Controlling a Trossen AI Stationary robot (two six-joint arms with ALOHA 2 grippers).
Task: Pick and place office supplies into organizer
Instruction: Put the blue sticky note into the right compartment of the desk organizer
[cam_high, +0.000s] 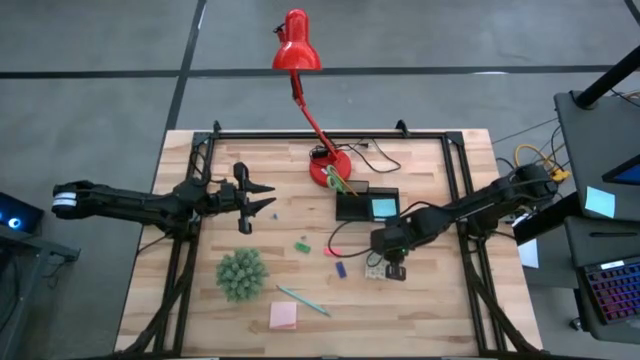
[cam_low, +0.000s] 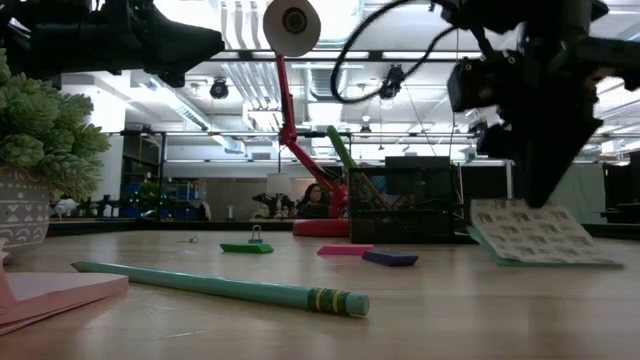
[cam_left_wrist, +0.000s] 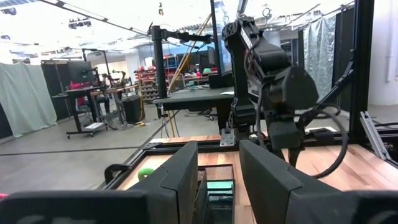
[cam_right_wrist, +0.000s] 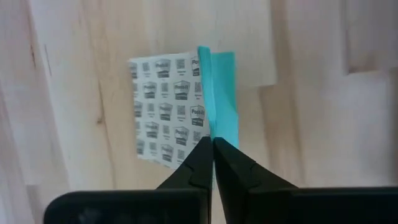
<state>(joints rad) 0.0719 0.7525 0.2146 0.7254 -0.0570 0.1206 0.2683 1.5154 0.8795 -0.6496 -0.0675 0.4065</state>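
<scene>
Your wooden table (cam_high: 420, 310) sits in an open workshop, with a red desk lamp (cam_high: 300, 60) at its far edge. Your right gripper (cam_high: 394, 268) is down at the table just in front of the black organizer (cam_high: 366, 205), fingers pinched fully together on the edge of a teal sticky-note pad (cam_right_wrist: 221, 93) that lies printed-backing up, one edge tilted off the wood. Your left gripper (cam_high: 262, 199) hovers well away on the left, jaws partly open and holding nothing. Near you lie the teal pencil (cam_high: 303, 300), a pink pad (cam_high: 283, 316) and a green potted plant.
</scene>
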